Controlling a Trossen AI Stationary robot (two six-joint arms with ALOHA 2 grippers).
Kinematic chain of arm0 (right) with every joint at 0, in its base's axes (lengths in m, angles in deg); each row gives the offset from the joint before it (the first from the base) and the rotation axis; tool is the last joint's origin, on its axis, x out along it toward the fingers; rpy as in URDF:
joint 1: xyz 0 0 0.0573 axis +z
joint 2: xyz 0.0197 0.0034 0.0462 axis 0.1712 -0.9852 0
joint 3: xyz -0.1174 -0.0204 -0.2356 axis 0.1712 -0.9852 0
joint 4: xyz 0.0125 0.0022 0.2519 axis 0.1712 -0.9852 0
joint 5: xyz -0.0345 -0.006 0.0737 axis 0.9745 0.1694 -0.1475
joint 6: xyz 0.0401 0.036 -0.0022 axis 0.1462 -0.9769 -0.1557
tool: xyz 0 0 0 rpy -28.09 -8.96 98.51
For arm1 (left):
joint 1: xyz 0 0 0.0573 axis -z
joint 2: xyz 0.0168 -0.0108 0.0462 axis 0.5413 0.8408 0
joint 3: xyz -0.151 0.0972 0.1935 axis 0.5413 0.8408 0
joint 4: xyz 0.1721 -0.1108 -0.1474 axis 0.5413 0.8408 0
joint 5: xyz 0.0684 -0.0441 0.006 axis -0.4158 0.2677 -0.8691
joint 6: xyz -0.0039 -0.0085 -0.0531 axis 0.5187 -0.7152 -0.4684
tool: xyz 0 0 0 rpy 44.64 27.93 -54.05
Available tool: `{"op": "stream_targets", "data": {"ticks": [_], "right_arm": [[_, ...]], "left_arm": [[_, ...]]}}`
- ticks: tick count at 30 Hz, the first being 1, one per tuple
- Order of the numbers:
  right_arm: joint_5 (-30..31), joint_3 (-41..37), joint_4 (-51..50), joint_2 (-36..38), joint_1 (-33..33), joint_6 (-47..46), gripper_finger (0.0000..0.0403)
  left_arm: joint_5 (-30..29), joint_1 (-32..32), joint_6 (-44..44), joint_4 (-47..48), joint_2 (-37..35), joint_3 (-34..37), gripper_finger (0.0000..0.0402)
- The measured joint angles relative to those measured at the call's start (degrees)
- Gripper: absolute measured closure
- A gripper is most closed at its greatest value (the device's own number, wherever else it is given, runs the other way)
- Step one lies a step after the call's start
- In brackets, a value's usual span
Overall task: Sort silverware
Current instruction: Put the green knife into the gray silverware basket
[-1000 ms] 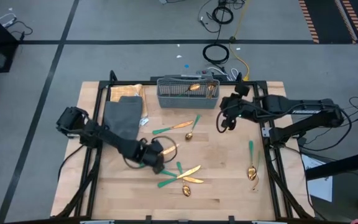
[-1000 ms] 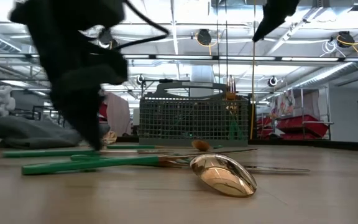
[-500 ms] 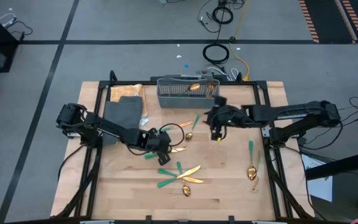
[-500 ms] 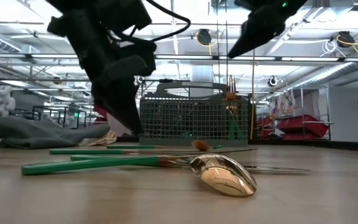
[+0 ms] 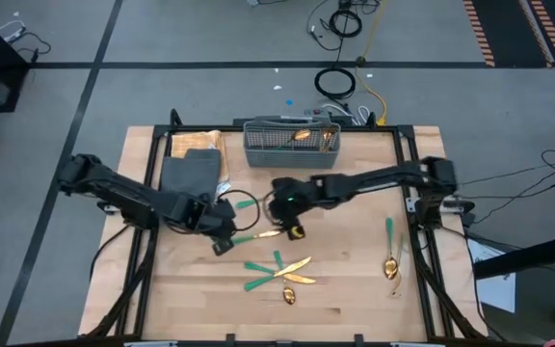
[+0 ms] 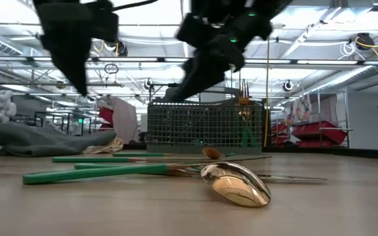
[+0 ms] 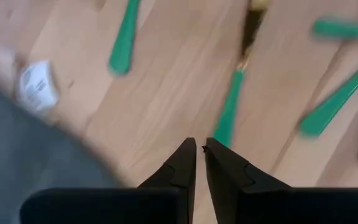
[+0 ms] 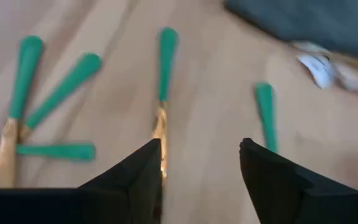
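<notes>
At centre frame in the high view, the right gripper (image 5: 295, 229), fingers apart and empty, is positioned over a utensil (image 5: 261, 233) lying left-right, while the left gripper (image 5: 222, 246), nearly closed and empty, is just lower left.

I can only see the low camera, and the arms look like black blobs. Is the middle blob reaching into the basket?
Observer: No. From above, the right gripper hangs over the middle of the table, apart from the grey mesh basket.
Operator: Is it holding a spoon?
Observer: No. Its wrist camera shows its fingers open and empty, with a green-handled utensil lying on the wood below.
Operator: Where's the other blob?
Observer: The left gripper is over the table too, nearer the grey cloth.
</notes>
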Motion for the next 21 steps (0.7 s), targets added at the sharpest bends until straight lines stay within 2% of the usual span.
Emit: {"op": "stream_targets", "data": {"ticks": [3, 11, 21], "right_arm": [[-0.8, 7.7, -6.2, -4.8, 1.0, 1.8, 0.0177], [-0.7, 24.8, -13.5, -17.1, 4.5, 1.8, 0.0154], [1.5, 34.0, -18.4, -29.0, 4.9, -0.4, 0.0159]], "left_arm": [[0.2, 1.4, -1.9, 5.2, -1.0, 0.0, 0.0358], [0.7, 3.9, -6.0, 18.3, -1.6, 0.0, 0.0358], [3.9, 7.7, -10.2, 31.9, -1.7, 0.0, 0.0358]]}}
